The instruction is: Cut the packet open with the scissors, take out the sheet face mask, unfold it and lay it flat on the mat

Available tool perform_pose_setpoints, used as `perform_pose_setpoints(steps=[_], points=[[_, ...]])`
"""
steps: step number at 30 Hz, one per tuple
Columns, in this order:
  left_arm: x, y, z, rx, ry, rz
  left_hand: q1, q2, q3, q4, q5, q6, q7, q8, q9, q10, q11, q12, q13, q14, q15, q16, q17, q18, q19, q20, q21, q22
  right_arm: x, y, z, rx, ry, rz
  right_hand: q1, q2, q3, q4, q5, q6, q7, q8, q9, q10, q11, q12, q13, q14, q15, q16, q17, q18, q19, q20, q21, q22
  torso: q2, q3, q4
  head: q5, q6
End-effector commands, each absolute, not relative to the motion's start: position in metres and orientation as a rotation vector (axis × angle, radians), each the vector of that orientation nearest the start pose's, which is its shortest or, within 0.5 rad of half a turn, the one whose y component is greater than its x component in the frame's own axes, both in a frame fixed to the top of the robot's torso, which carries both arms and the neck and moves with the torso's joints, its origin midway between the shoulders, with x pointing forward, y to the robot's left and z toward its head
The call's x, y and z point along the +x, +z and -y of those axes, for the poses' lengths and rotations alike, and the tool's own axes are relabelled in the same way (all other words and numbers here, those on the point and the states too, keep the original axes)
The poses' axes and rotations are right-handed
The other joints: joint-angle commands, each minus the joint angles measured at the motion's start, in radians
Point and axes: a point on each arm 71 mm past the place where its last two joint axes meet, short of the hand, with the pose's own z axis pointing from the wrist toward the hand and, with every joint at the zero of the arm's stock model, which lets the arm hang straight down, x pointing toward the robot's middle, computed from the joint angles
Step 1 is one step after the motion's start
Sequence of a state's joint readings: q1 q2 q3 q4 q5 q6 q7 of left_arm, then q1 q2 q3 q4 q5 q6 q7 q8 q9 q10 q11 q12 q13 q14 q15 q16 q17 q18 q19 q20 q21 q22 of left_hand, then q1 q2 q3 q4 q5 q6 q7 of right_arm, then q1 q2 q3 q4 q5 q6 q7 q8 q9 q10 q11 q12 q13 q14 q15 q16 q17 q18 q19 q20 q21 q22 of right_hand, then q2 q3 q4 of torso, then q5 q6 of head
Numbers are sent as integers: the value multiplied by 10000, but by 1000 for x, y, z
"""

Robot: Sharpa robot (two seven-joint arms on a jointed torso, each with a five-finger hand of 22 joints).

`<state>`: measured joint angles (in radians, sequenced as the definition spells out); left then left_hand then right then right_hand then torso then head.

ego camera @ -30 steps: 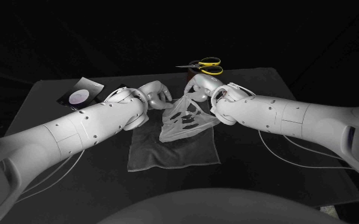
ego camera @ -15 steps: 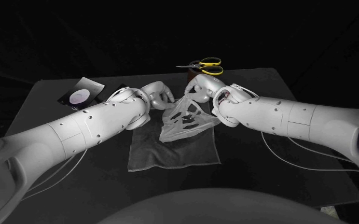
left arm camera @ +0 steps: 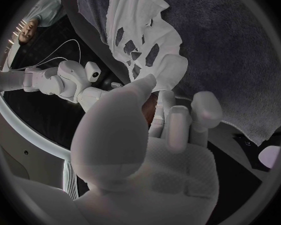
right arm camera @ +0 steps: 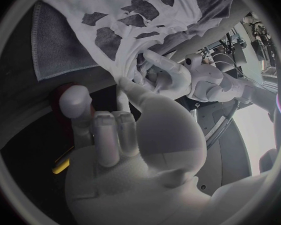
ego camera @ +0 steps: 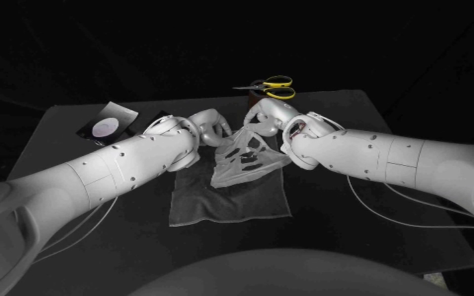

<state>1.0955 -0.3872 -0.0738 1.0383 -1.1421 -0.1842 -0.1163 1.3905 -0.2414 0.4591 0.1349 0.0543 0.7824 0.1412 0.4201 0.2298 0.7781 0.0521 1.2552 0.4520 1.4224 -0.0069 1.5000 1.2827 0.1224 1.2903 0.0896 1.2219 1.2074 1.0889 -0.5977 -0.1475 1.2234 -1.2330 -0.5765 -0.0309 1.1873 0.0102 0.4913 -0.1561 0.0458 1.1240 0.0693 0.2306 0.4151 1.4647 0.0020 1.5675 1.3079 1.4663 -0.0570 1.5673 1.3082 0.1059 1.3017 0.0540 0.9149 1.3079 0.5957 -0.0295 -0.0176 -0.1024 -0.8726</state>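
Observation:
The white sheet face mask with eye and mouth holes hangs spread over the far part of the grey mat. My left hand is part open at its far left edge, and my right hand pinches its far right edge. In the left wrist view the mask stretches away from my left hand over the mat. The right wrist view shows the mask pulled from my right hand's thumb and finger. Yellow-handled scissors lie at the table's far edge.
The opened packet, dark with a pale round patch, lies at the far left of the black table. Both forearms cross the table's middle toward the mat.
Only my right hand holds the mask, much as before; the right arm has shifted slightly right and the mask has barely moved.

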Motion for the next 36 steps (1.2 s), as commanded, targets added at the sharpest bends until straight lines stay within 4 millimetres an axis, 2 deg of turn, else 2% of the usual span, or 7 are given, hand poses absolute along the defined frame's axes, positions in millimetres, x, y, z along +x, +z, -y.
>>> perform_pose_setpoints(steps=[1,4,11,16,24,36], points=[[522,-288,-97,-1182,-7590,-20206,78,-35,-67,-14,-52,-87,15,-56,-20,49,48,71,13,45,23,49,14,-178,44,8,63,27,496,-277,168,1028,7037,-16353,52,79,36,-3,26,73,-2,24,56,1061,-85,33,2629,1045,-55,35,2626,172,45,-47,14,831,2,-4,-4,-4,0],[522,-288,-97,-1209,-7601,-20225,112,62,-44,-4,-52,-19,23,-75,-37,63,59,97,27,58,34,59,41,-183,58,20,87,50,495,-276,168,1036,7058,-16344,52,79,36,-3,26,73,-2,24,56,1061,-85,33,2629,1045,-55,35,2626,172,45,-47,14,831,2,-3,1,-2,0],[522,-289,-97,-1196,-7648,-20355,368,558,285,-26,-52,887,-121,174,-3,35,-21,135,59,73,-12,79,80,-172,44,16,110,69,494,-274,171,1115,7071,-16241,48,69,51,-14,27,75,-7,42,69,1061,-90,33,2629,1045,-60,35,2626,171,54,-51,25,836,0,-5,2,-32,0],[523,-290,-99,-1204,-7659,-20450,493,1036,609,-63,-55,1704,-320,601,151,71,-154,138,68,98,-117,91,131,-178,62,-54,158,116,496,-273,173,1165,7012,-16201,44,66,56,-15,26,75,-8,49,73,1061,-91,33,2629,1045,-62,35,2626,171,55,-52,23,836,-1,-6,4,-37,0],[523,-290,-101,-1293,-7683,-20461,521,1207,757,-210,-57,1923,-380,929,338,212,-234,140,83,163,-197,122,257,-197,107,-137,234,194,498,-273,175,1193,6945,-16208,44,66,56,-15,26,75,-8,49,73,1061,-91,33,2629,1045,-62,35,2626,171,55,-52,23,836,4,-12,4,-37,0],[527,-287,-110,-1685,-7536,-19936,260,1198,950,-199,-59,1783,-482,1352,668,803,-297,335,653,304,-261,188,498,-264,301,-212,474,432,508,-279,176,1103,6595,-16627,38,65,64,-16,27,73,-10,57,79,1061,-93,33,2629,1045,-64,35,2626,175,51,-54,5,832,5,-17,3,-81,0]])
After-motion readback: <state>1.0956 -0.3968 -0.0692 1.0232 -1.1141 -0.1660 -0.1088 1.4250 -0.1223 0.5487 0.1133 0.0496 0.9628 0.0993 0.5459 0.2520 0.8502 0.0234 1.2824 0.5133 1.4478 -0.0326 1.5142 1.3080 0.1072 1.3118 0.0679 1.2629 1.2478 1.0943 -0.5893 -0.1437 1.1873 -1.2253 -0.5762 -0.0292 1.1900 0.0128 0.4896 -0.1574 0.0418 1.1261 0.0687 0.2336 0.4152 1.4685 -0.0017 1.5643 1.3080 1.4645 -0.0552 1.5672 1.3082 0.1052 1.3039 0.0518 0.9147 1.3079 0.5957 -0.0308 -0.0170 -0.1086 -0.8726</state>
